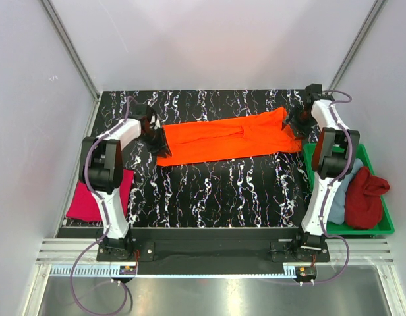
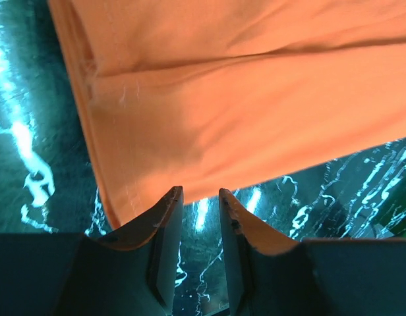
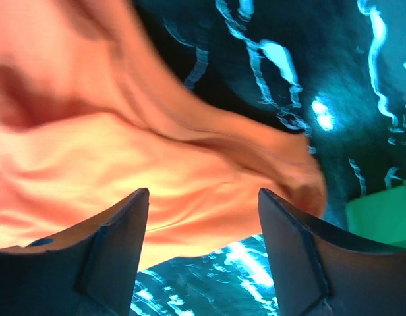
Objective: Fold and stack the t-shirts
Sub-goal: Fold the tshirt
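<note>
Orange t-shirt (image 1: 229, 137) lies as a long folded strip across the far half of the table (image 1: 209, 191). Left gripper (image 2: 200, 194) sits at its left end, jaws narrowly parted, gripping nothing. Right gripper (image 3: 203, 194) hangs over the right end, jaws wide apart, empty. Advice: pinch both layers at each end, lift evenly, keep the edges aligned.

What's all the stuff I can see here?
table: one, black with white streaks, under everything.
tray: one, green, right of the table.
orange t-shirt: one, orange, table's far middle.
pink t-shirt: one, magenta-pink, table's left edge.
dark red t-shirt: one, dark red, in the tray.
light blue t-shirt: one, light blue, in the tray.
left pincer: one, dark, slightly open, by the orange t-shirt's left end.
right pincer: one, dark, wide open, over its right end.
</note>
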Controlling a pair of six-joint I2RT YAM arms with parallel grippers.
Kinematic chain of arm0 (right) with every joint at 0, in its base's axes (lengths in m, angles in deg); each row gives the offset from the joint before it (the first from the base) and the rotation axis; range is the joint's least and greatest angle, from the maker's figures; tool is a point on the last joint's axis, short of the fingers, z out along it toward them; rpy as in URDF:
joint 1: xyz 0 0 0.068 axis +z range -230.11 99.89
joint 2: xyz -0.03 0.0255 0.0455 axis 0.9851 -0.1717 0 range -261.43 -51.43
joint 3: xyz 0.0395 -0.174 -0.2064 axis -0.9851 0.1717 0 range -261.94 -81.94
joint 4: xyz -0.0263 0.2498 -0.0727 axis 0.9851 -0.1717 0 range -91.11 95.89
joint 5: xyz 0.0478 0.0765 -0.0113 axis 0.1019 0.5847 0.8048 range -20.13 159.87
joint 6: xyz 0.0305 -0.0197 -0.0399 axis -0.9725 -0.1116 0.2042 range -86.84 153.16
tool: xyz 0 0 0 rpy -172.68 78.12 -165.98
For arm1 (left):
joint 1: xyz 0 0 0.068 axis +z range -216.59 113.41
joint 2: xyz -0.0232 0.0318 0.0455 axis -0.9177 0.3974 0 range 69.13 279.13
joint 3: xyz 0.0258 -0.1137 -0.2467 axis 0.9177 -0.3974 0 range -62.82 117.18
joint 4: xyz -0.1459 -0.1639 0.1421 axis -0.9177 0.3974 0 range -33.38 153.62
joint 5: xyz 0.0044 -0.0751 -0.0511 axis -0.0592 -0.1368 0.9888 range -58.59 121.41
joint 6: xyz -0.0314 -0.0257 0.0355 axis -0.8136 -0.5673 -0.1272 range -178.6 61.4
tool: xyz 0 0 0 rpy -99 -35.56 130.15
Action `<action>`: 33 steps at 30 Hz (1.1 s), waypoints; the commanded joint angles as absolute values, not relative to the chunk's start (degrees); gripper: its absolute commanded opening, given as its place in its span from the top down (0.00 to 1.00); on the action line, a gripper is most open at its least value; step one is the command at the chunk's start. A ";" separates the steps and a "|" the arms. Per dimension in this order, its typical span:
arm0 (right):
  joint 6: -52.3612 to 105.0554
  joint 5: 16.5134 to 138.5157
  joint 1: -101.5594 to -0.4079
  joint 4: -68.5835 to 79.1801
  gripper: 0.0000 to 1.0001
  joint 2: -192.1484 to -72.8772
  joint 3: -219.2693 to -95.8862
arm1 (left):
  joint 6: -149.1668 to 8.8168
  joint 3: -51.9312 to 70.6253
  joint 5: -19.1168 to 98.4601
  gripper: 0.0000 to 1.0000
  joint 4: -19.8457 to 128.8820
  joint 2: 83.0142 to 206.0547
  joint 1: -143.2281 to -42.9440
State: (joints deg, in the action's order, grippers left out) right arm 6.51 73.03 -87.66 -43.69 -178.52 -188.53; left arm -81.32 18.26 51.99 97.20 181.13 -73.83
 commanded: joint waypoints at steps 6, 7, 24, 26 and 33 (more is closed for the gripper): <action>0.82 80.15 -85.13 -43.76 0.23 -177.90 -195.23 | -82.94 15.06 51.71 0.66 96.53 185.32 -74.32; 0.47 79.98 -84.86 -43.76 0.23 -178.25 -195.50 | -83.29 13.83 51.89 0.67 96.44 185.06 -74.32; 2.92 79.80 -80.73 -42.98 0.22 -174.93 -189.71 | -91.55 -16.85 53.39 0.59 90.63 152.91 -86.62; 3.45 80.24 -80.46 -42.10 0.23 -173.87 -187.17 | -91.21 -15.37 51.81 0.56 91.86 146.75 -86.63; 3.28 83.76 -76.34 -40.43 0.25 -168.51 -181.35 | -83.83 -2.10 45.48 0.51 97.22 146.29 -85.49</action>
